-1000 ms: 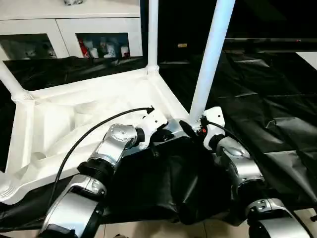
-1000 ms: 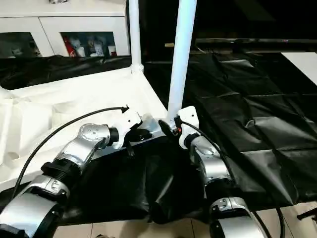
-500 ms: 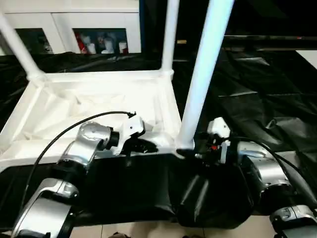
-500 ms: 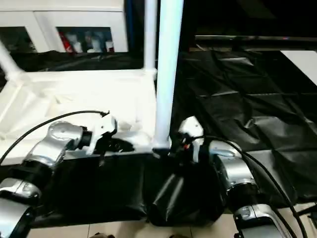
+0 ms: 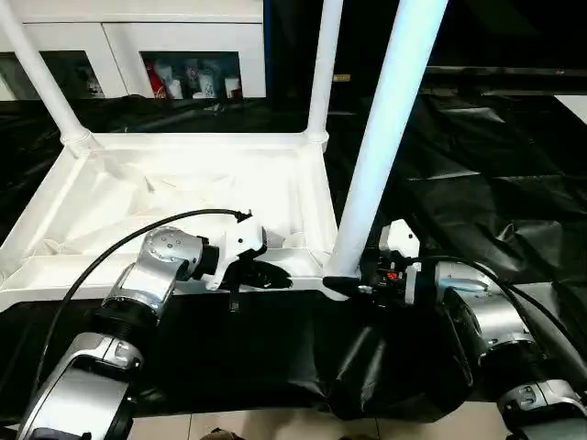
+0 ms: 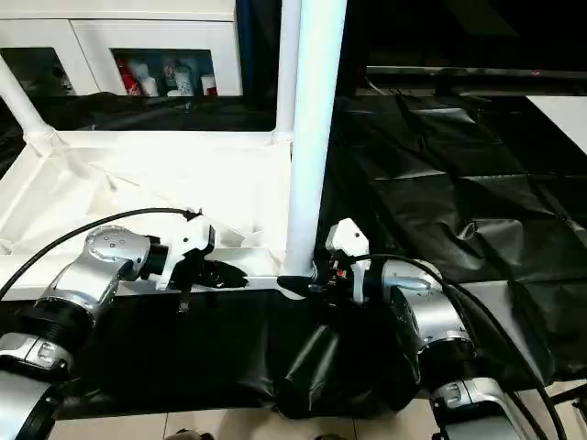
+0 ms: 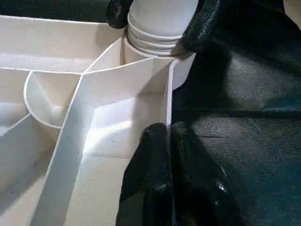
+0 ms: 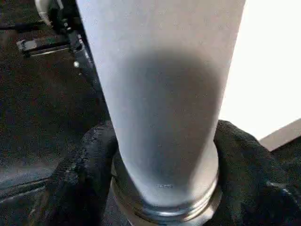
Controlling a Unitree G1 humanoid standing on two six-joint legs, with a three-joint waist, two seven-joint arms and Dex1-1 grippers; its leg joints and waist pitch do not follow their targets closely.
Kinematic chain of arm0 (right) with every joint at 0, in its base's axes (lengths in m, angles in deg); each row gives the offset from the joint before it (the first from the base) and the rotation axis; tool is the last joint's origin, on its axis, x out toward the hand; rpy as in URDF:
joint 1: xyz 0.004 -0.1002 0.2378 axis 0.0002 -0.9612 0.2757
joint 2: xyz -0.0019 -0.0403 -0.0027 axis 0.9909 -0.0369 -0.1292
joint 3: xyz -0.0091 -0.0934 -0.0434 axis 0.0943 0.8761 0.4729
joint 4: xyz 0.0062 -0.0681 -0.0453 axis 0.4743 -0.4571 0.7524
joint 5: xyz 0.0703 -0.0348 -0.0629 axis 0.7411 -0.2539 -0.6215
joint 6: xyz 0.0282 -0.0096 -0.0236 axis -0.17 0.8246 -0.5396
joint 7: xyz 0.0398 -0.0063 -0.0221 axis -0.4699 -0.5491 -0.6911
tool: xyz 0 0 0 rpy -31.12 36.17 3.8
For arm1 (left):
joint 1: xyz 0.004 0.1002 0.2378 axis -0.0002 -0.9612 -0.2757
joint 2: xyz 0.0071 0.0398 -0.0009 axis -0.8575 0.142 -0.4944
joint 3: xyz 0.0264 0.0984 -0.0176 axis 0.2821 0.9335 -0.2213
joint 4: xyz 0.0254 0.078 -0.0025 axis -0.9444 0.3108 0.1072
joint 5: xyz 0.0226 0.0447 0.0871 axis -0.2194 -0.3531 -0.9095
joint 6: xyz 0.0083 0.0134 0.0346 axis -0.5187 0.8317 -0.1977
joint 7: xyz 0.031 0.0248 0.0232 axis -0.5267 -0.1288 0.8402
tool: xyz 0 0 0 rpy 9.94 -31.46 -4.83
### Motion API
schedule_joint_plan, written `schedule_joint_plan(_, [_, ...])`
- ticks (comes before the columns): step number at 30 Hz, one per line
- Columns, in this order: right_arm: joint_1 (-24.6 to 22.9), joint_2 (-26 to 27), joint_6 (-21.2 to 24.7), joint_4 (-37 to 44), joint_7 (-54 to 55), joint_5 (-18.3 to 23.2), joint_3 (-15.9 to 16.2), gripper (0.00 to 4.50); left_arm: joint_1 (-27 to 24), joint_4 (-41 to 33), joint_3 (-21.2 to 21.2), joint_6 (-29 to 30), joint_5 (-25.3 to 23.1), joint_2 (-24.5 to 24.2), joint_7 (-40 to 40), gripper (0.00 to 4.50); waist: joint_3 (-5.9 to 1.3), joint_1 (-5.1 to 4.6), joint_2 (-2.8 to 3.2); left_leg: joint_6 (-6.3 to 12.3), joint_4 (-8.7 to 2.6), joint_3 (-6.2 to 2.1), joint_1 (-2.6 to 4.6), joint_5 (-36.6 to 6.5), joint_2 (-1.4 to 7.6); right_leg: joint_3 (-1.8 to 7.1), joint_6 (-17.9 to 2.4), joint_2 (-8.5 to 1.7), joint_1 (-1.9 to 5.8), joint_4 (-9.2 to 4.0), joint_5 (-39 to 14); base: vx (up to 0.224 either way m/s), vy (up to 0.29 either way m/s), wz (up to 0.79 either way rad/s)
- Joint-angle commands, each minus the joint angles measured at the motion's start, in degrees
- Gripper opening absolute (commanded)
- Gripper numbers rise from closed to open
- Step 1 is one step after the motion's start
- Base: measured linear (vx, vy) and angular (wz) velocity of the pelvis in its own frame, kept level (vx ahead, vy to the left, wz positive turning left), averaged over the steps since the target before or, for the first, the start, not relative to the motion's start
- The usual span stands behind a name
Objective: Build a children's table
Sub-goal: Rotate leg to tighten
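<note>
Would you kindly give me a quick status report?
Left gripper shut on white plastic tabletop's rim. Right gripper around near white tubular leg at corner socket. Nothing obstructing.

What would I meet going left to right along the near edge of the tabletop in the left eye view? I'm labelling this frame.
Left forearm → left hand, shut on the tabletop's near rim → near-right leg → right hand around that leg's base → right forearm.

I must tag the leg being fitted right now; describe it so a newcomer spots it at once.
Start at the upturned white tabletop on black sheeting. Three legs stand on it; take the thickest-looking, nearest leg, at the front corner. Unlike the others, the right gripper has its fingers around its base.
</note>
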Motion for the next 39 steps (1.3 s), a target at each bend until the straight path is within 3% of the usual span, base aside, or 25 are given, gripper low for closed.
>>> schedule_joint_plan(1, [-1.1,1.5,-0.1,-0.3,3.3,-2.0,1.0,2.81,-0.4,2.2,-0.5,-0.6,-0.2,1.5,5.7,0.00,-3.08,0.13,-0.42,4.80,-3.46,-0.65,0.65,-9.7,2.27,1.90,-15.2,-2.86,2.36,-3.40,-7.6,0.000,0.000,0.00])
schedule_joint_plan(4, [-1.3,4.2,0.4,-3.3,13.0,-2.9,-1.5,2.74,0.8,4.5,-1.0,0.0,-1.9,4.0,13.3,0.00,-2.59,-0.37,-0.56,1.87,-4.16,-1.04,0.93,-15.6,2.20,2.06,-12.6,-3.01,2.12,-4.53,-17.7,0.000,0.000,0.00])
schedule_joint_plan(6, [-1.2,6.3,1.1,-4.9,18.8,-3.3,-2.7,2.73,1.6,5.3,-1.5,1.1,-2.1,6.2,17.2,0.00,-2.56,-0.49,-0.35,0.71,-4.36,-1.21,1.33,-17.3,2.24,2.20,-11.8,-3.07,1.78,-4.84,-19.8,0.000,0.000,0.00])
schedule_joint_plan(10, [0.2,10.1,2.6,-8.0,30.2,-4.7,-4.2,2.70,2.7,6.2,-1.3,2.1,-2.9,10.0,22.7,0.00,-2.61,-0.87,-0.12,-0.11,-4.51,-1.31,1.19,-17.4,2.04,2.21,-11.3,-2.91,1.73,-4.89,-18.9,0.000,0.000,0.00])
schedule_joint_plan(11, [1.6,12.9,3.4,-10.0,36.5,-5.0,-5.2,2.69,3.5,6.9,-1.0,2.5,-3.2,12.9,25.4,0.00,-2.69,-0.91,-0.08,0.20,-4.43,-1.36,1.11,-17.5,1.94,2.19,-11.3,-2.92,1.88,-4.84,-18.4,0.000,0.000,0.00])
schedule_joint_plan(12, [2.4,14.2,3.8,-11.0,39.2,-5.2,-5.4,2.69,3.9,7.4,-1.0,2.8,-3.2,14.3,26.7,0.00,-2.76,-1.12,0.39,0.23,-4.39,-1.33,1.07,-17.2,1.82,2.22,-11.4,-2.86,1.79,-4.86,-17.2,0.000,0.000,0.00])
schedule_joint_plan(14, [3.3,15.4,4.0,-12.0,41.6,-5.3,-5.7,2.69,4.4,8.0,-0.9,2.9,-3.3,15.5,27.7,0.00,-2.93,-1.30,0.15,0.72,-4.22,-1.19,0.93,-16.2,1.66,2.17,-11.7,-2.75,1.94,-4.75,-15.6,0.000,0.000,0.00])
schedule_joint_plan(16, [4.7,17.9,2.2,-13.1,43.7,-6.2,-5.2,2.69,5.4,9.1,-0.6,2.8,-3.8,17.6,29.9,0.00,-3.06,-1.17,0.41,1.55,-4.12,-1.17,0.82,-15.4,1.65,2.09,-12.0,-2.82,2.12,-4.74,-14.1,0.000,0.000,0.00])
schedule_joint_plan(17, [5.1,18.7,0.8,-13.3,44.1,-6.7,-4.9,3.04,5.6,9.3,-0.5,2.6,-4.0,18.2,30.4,0.00,-3.06,-1.21,0.39,1.67,-4.10,-1.12,0.81,-15.0,1.67,2.09,-12.0,-2.79,2.01,-4.72,-13.6,0.000,0.000,0.00])
schedule_joint_plan(21, [4.9,18.8,-3.1,-12.7,42.8,-6.8,-4.5,3.49,5.5,8.7,-0.8,2.7,-4.0,17.5,30.1,0.00,-3.02,-1.04,0.20,2.94,-4.14,-1.12,0.65,-14.4,1.73,1.98,-12.2,-2.77,2.22,-4.60,-12.3,0.000,0.000,0.00])
schedule_joint_plan(25, [4.0,14.7,-5.9,-10.9,35.0,-6.7,-3.1,3.58,4.3,7.8,-0.7,1.6,-3.7,14.1,25.9,0.00,-3.08,-0.91,0.39,3.31,-4.14,-1.13,0.68,-14.9,1.77,1.96,-12.2,-2.80,2.29,-4.66,-12.5,0.000,0.000,0.00])
schedule_joint_plan(28, [3.6,12.9,-6.1,-10.0,30.4,-6.2,-2.6,3.58,3.6,7.2,-0.6,1.0,-3.3,13.0,23.0,0.00,-3.15,-0.98,0.34,4.59,-3.94,-1.06,0.42,-13.1,1.80,1.92,-13.2,-2.79,2.57,-4.33,-9.0,0.000,0.000,0.00])
schedule_joint_plan(31, [2.3,7.5,-5.7,-6.6,18.0,-4.2,-1.4,3.58,1.7,4.7,0.4,0.4,-2.0,9.2,14.4,0.00,-3.22,-0.97,0.34,5.78,-3.71,-0.94,0.37,-12.5,1.88,1.87,-14.1,-2.83,2.76,-4.18,-8.2,0.000,0.000,0.00])
schedule_joint_plan(35, [1.4,1.7,-3.9,-2.4,5.6,-1.5,-0.3,3.58,0.2,2.4,1.8,-0.3,-1.1,4.1,5.0,0.00,-3.17,-0.76,0.19,5.81,-3.72,-0.80,0.48,-12.5,2.26,1.65,-15.1,-2.57,2.80,-3.95,-8.7,0.000,0.000,0.00])
schedule_joint_plan(38, [1.6,-0.2,-4.3,-1.9,2.1,-1.3,0.0,3.58,-0.3,1.5,2.0,0.1,-0.5,2.1,1.0,0.00,-3.15,-0.73,0.44,5.67,-3.75,-0.74,0.60,-12.1,2.43,1.71,-16.1,-2.60,2.56,-3.73,-7.5,0.000,0.000,0.00])
schedule_joint_plan(39, [1.8,-0.9,-4.1,-1.9,0.1,-1.2,0.3,3.58,-0.4,1.2,2.0,0.3,-0.5,1.1,-0.5,0.00,-3.23,-0.68,0.05,5.81,-3.60,-0.64,0.66,-11.0,2.48,1.74,-16.8,-2.60,2.54,-3.41,-5.3,0.000,0.000,0.00])
